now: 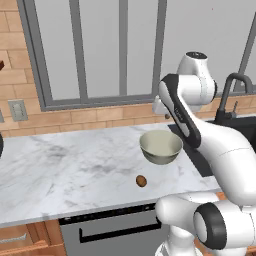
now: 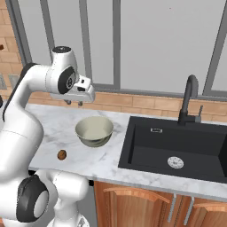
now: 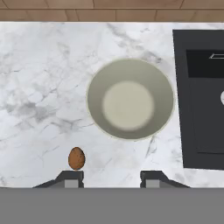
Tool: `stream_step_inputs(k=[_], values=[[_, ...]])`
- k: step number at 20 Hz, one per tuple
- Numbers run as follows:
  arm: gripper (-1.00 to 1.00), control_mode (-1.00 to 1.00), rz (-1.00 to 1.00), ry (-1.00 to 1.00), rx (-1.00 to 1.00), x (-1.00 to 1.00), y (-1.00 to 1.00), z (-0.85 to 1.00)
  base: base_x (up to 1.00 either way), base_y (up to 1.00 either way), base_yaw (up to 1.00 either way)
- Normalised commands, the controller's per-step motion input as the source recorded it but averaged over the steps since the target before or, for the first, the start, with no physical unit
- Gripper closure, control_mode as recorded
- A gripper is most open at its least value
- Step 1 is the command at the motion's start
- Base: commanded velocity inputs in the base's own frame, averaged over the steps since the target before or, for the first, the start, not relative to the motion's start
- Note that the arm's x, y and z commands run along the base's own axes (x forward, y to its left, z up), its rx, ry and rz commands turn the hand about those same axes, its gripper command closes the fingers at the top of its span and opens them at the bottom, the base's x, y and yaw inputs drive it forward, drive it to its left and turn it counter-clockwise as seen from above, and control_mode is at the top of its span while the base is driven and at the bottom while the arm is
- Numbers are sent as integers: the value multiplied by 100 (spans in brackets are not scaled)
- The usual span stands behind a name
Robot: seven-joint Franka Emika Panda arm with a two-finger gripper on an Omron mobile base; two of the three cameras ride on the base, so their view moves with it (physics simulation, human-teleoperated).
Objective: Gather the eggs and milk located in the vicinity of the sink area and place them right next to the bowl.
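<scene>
Honestly, the risky part here is everything that isn't on the counter yet. The gripper [image 2: 73, 103] hangs high above the marble countertop [image 1: 65, 165], behind the bowl [image 1: 160, 147] near the brick backsplash, with its jaws spread wide and nothing between them. One brown egg [image 1: 141, 181] lies on the marble just in front of the bowl on the side away from the sink [image 2: 177, 148], close but not touching, so that one looks placed to me.

From the hand view the bowl [image 3: 130, 99] sits almost straight under the camera and the egg [image 3: 76, 158] sits right above one fingertip [image 3: 70, 177]. So if the hand drops straight down from here, it could clip the bowl's rim or nudge the egg, and a smooth oval egg on slick marble will roll, maybe off the front edge.

Other worry: I can't spot a milk carton or a second egg anywhere, and the black basin looks empty apart from its drain. With the jaws this wide, they'd still have to line up before taking a carton, or they'd just shove it over.
</scene>
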Motion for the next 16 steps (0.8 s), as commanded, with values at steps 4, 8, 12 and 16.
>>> stream_step_inputs(k=[4,8,12,16], values=[[-100,-100,-1,-1,0,-1,6,0,0,0,0],[-100,-100,0,1,-4,-43,26,-33,0,0,0],[-100,-100,0,9,-7,-37,37,-67,0,0,0],[-100,-100,0,11,-4,-40,44,-91,0,0,0]])
